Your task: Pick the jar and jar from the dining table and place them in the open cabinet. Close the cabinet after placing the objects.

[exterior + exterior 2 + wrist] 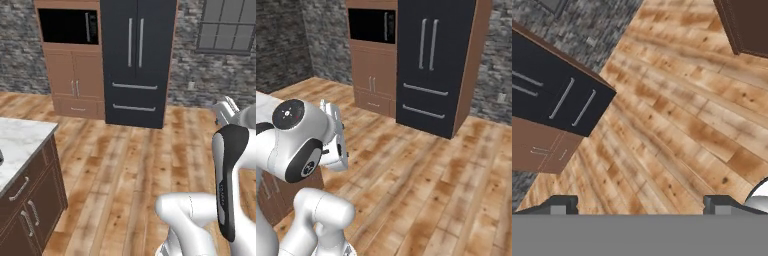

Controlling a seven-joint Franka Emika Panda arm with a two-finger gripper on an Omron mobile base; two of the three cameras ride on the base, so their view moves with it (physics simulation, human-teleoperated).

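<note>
Gripper: jaws spread wide, holding nothing; both dark fingertips rise at six o'clock in the hand view, over bare wooden plank floor.

Dining table: white grey-veined marble top on a dark brown base with silver-handled drawers, at eight o'clock in the left base view. Jars: cannot be made out.

Refrigerator: black, four silver bar handles, at twelve o'clock.

Microwave: black, set in a light-brown wooden tower just beside the refrigerator.

Window: at two o'clock on the grey stone wall.
</note>
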